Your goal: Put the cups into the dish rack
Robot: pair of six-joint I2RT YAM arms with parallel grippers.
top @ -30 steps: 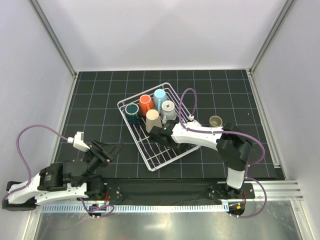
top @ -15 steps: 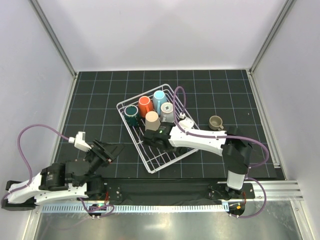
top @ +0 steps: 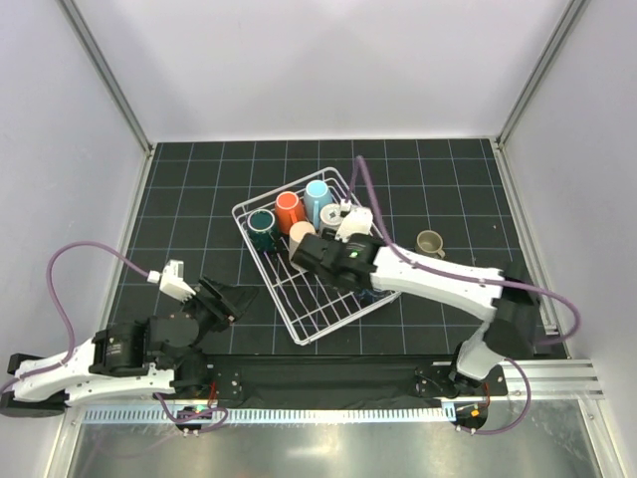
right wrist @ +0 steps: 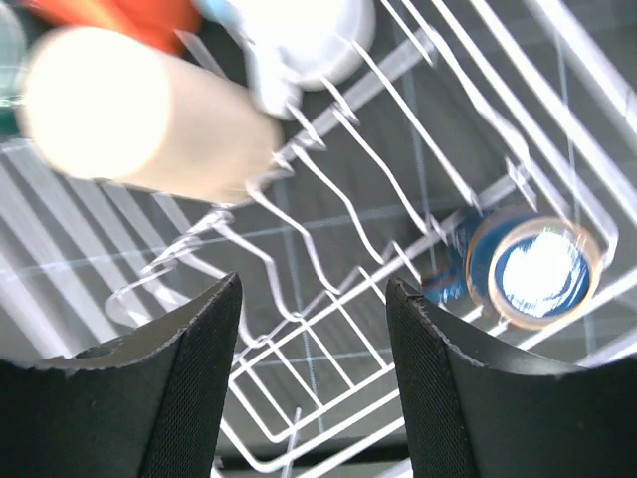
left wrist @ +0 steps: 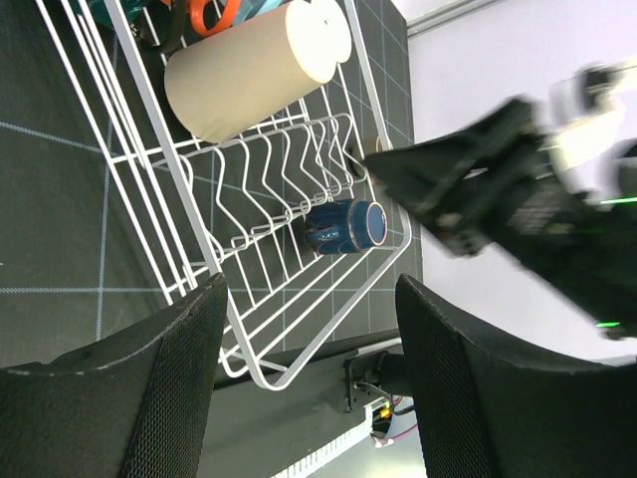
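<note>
Top external: navy cup (left wrist: 345, 226) hidden under right arm (top: 438, 282); left pincer (left wrist: 311, 339), right pincer (right wrist: 314, 344) wide.

Overhead, two close wrist views, sharing dish rack (top: 317, 299)

White walls (top: 318, 70), black gridded mat (top: 199, 199)

Left wrist view:
- Left gripper (left wrist: 311, 299): fingers (left wrist: 149, 388) spread wide, nothing between them.
- Dish rack (left wrist: 261, 382): white wire, on black gridded mat (left wrist: 50, 199).
- Tine row across rack middle.
- Beige tumbler (left wrist: 249, 70): in rack, just beside tine row.
- Navy cup (left wrist: 343, 226): in rack, other side of tines, close to rim; base faces right.
- Orange cup (left wrist: 214, 12): at top edge, partly cut off.
- Right arm (left wrist: 518, 199): blurred, over rack's right rim.
</note>
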